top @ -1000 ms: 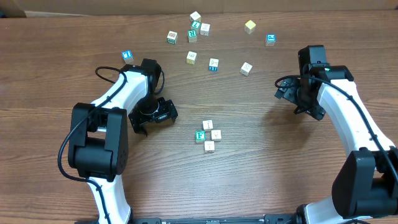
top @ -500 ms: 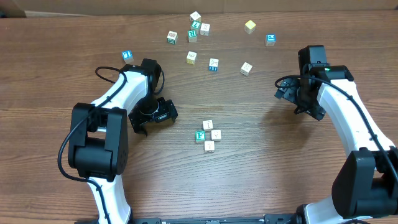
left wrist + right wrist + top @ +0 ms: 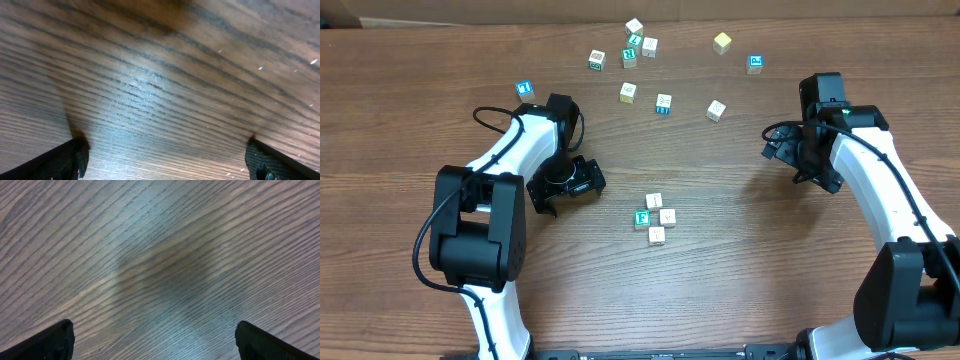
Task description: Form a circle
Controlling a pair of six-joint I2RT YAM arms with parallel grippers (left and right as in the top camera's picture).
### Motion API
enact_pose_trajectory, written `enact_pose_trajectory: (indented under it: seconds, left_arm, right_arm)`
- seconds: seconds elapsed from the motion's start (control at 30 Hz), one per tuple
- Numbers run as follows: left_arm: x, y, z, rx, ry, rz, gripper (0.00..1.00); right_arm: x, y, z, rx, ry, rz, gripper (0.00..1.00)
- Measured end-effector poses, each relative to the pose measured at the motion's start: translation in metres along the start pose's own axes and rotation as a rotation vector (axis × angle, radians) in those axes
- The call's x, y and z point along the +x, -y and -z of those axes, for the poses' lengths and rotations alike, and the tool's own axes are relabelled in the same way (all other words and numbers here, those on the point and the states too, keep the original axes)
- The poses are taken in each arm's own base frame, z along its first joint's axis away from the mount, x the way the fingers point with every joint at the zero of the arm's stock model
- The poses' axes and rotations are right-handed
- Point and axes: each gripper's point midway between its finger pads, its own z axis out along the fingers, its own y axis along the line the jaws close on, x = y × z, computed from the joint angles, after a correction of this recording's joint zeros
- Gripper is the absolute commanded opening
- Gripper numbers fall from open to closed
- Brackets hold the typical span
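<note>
Circle [image 3: 666, 216] of four cubes, one green-faced, lies on the table [image 3: 740, 280]. Left gripper [image 3: 165, 159] and right gripper [image 3: 155, 339] both spread wide, empty, well apart from it.

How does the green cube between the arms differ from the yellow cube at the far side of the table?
The green cube shows a green top with a white mark; the yellow cube shows a pale yellow one. The green cube sits tight among three cream cubes; the yellow cube stands alone. The green cube lies near the middle of the table; the yellow cube lies near its far edge. Both are small, rest on the table, unheld.
</note>
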Motion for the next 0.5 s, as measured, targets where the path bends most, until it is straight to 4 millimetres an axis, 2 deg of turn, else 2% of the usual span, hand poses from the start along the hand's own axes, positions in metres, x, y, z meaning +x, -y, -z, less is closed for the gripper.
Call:
enact_pose_trajectory:
  seconds: [0.5]
  left_arm:
    - [-0.016, 0.004, 0.007, 0.017, 0.093, -0.009, 1.0]
  right_arm:
    - [0.0, 0.0, 0.0, 0.0, 0.0, 0.0, 1.0]
